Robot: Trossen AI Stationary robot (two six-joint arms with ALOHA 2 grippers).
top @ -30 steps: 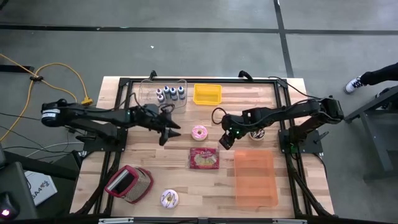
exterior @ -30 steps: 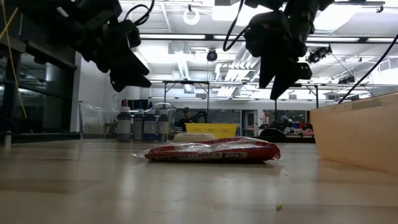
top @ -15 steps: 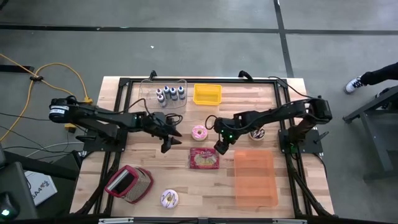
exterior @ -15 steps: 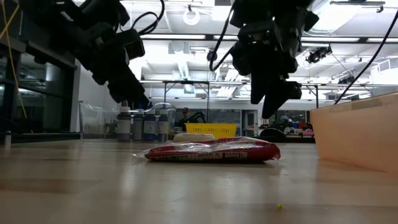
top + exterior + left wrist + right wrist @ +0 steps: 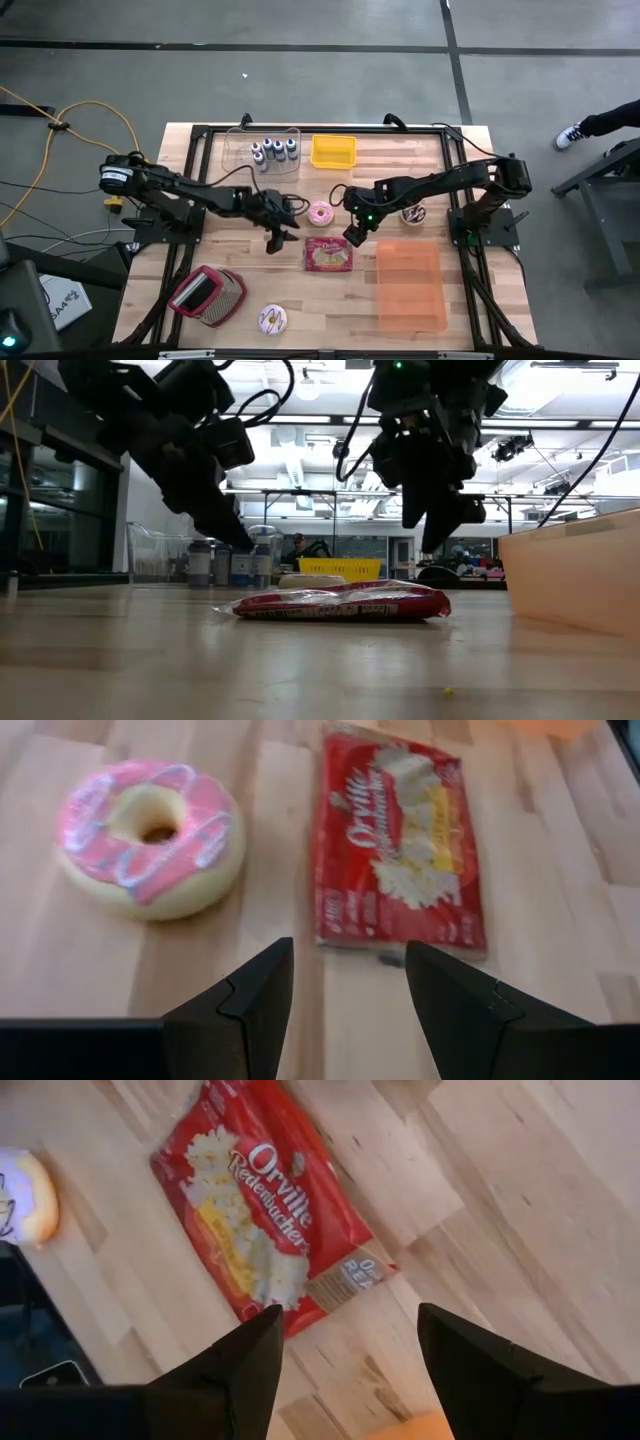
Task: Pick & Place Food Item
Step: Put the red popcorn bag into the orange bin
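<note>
A: Where's the flat red popcorn packet (image 5: 329,254)?

B: I see it flat on the wooden table (image 5: 400,150), just ahead of both sets of jaws, untouched.

A: Jaws?

B: Left gripper (image 5: 345,982) part open, empty, pink-iced doughnut (image 5: 150,836) beside it. Right gripper (image 5: 350,1345) part open, empty, above the packet's end.

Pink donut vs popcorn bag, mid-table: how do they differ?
The pink donut is round with a centre hole and thick; the popcorn bag is a flat rectangle. The donut wears pink icing with pale drizzle on a cream body; the bag is red with printed lettering and a popcorn picture. In the high view the donut lies farther back, the bag nearer the front edge. Both rest on the wooden table, ungripped.
</note>
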